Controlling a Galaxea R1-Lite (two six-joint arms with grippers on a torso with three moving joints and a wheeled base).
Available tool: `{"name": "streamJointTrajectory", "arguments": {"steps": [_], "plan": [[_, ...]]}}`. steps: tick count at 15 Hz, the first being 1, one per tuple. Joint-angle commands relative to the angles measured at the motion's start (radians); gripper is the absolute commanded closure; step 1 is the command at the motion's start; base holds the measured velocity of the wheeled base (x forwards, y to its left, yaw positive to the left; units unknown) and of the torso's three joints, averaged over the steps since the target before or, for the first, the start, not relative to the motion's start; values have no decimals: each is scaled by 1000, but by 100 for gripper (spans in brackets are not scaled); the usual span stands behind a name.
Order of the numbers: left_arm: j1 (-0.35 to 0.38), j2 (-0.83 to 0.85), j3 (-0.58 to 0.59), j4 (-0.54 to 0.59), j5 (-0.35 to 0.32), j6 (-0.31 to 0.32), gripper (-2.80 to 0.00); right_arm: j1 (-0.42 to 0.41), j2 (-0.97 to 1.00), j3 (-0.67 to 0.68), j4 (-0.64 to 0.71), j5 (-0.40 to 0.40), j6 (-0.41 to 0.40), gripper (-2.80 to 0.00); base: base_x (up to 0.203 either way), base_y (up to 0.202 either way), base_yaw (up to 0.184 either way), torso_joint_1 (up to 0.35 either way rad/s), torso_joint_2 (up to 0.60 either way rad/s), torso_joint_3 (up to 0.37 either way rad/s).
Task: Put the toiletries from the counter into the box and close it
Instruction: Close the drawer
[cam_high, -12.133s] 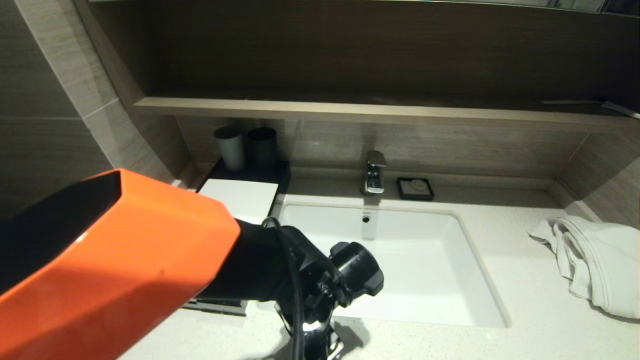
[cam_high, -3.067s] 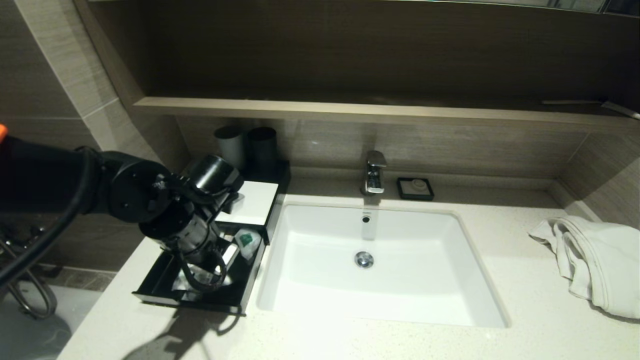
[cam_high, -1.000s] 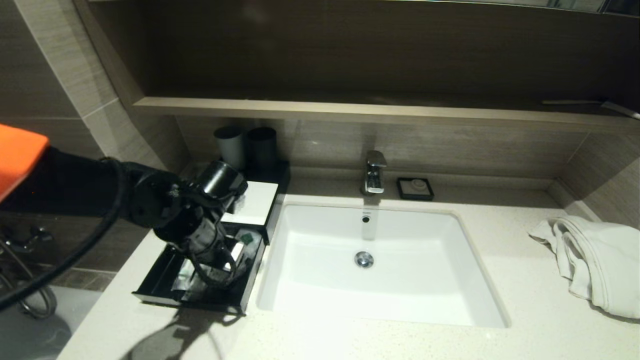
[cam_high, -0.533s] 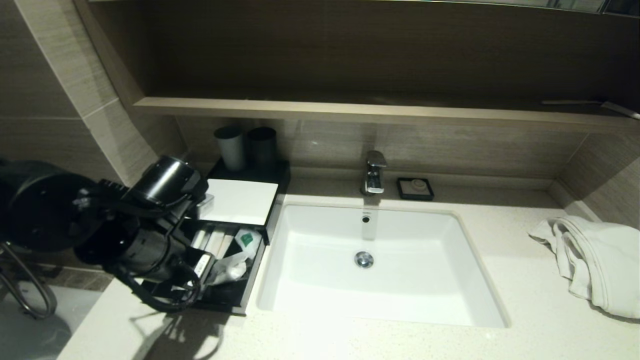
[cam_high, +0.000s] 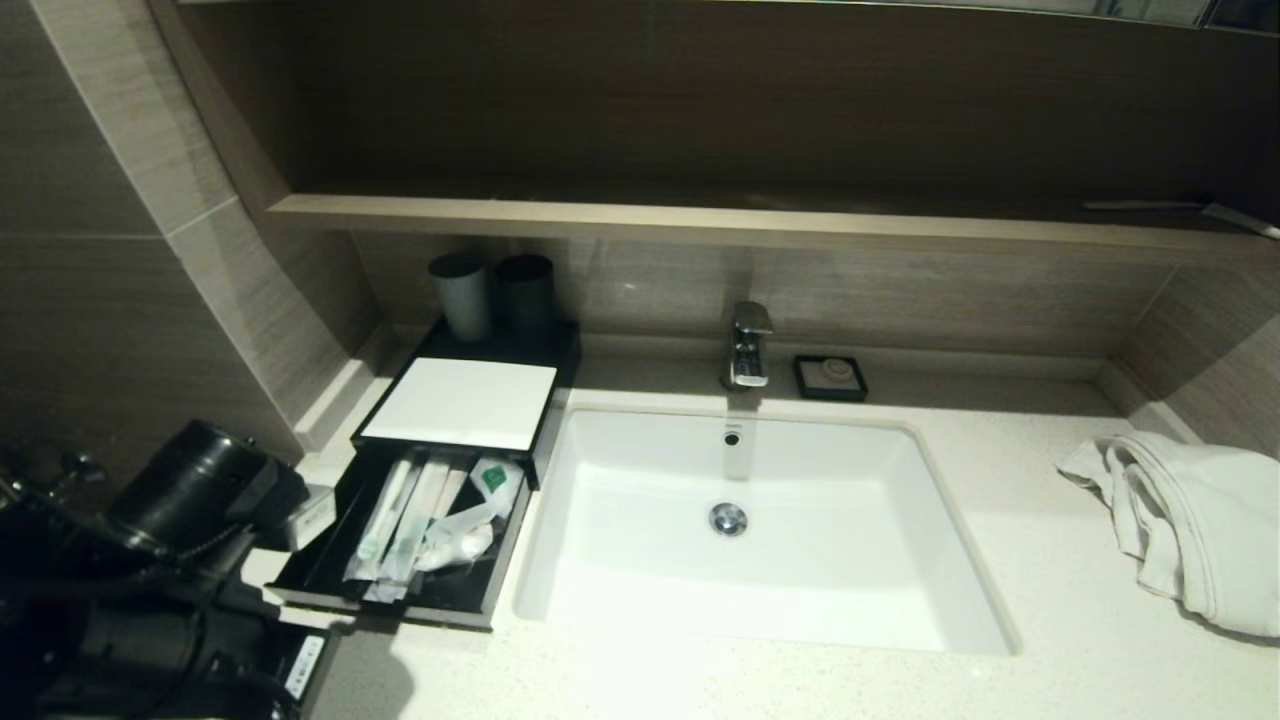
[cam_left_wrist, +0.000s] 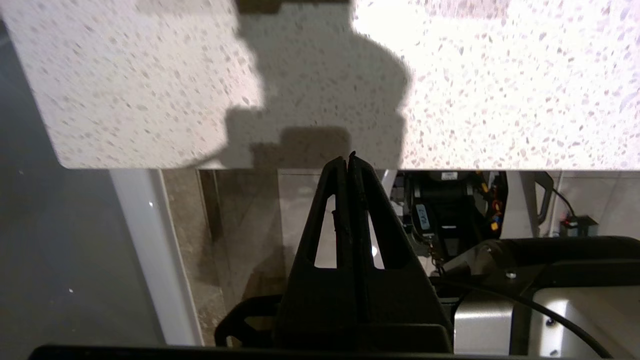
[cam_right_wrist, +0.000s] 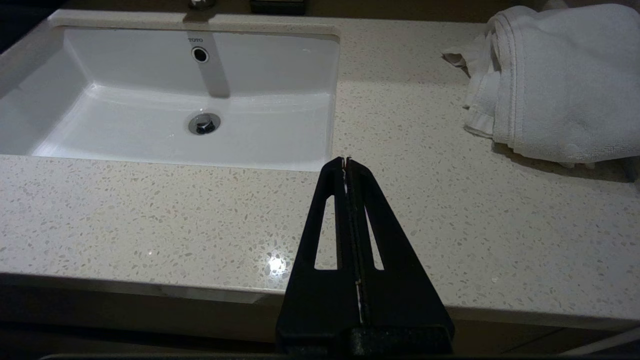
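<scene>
The left gripper (cam_left_wrist: 348, 159) is seen with its two black fingers (cam_left_wrist: 370, 220) pressed together and nothing between them. The speckled counter (cam_left_wrist: 500, 90) is seen beyond the tips, its edge crossed by a blocky shadow (cam_left_wrist: 320, 100).

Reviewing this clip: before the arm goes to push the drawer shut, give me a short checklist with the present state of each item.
1. Packets inside the drawer: ok, long ones and a green-marked pouch lie within its walls.
2. Nothing sticking over the drawer's front edge: ok as far as the head view shows.
3. Drawer shut: not ok, it stands pulled out from the box.
4. Left gripper empty: ok, jaws shut on nothing, at the counter's front edge.
5. Counter free of leftover packets: cannot tell, the left arm hides part of the near left corner.
6. Right gripper out of the way: ok, shut, near the towel.
</scene>
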Motion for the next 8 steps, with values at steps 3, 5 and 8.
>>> {"name": "streamJointTrajectory", "arguments": {"steps": [3, 5, 8], "plan": [[0, 19, 109, -107, -11, -19, 0, 0, 0, 0, 0, 0, 0, 0, 0, 0, 0, 0, 0, 0], [5, 71, 138, -185, -12, -36, 0, 0, 0, 0, 0, 0, 0, 0, 0, 0, 0, 0, 0, 0], [13, 138, 148, -266, -12, -56, 0, 0, 0, 0, 0, 0, 0, 0, 0, 0, 0, 0, 0, 0]]}}
